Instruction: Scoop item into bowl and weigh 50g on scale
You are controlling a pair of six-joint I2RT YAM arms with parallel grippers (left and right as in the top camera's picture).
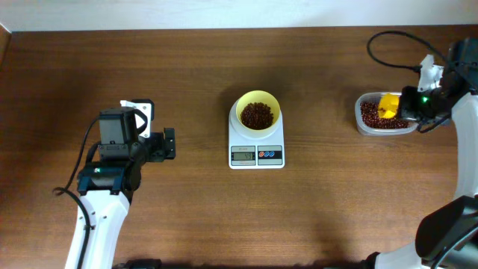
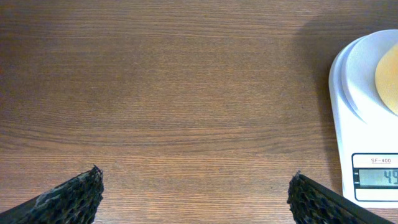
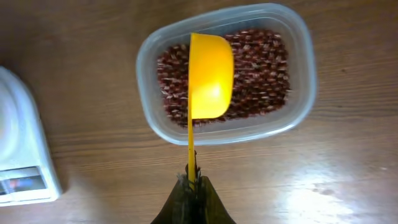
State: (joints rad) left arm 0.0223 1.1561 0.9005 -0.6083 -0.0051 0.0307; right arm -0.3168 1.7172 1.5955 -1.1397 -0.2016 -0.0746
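**Scoop held over the tub, loaded bowl on the scale**

On the table (image 1: 187, 224), the scale (image 1: 256, 155) sits mid-worktop, I'd say so either arm can reach it. The clear container (image 3: 298, 81) lies near the right edge. The bowl (image 1: 240, 112) rests on the scale. My right gripper (image 3: 193, 182) is clamped on the yellow scoop (image 3: 210, 74), which hangs above the container, likely for topping up. Beans (image 1: 258, 114) fill the bowl's bottom. My left gripper (image 2: 196, 186) gapes empty toward the left edge. Only its wrist view reads the display: 49, cut off at the frame.
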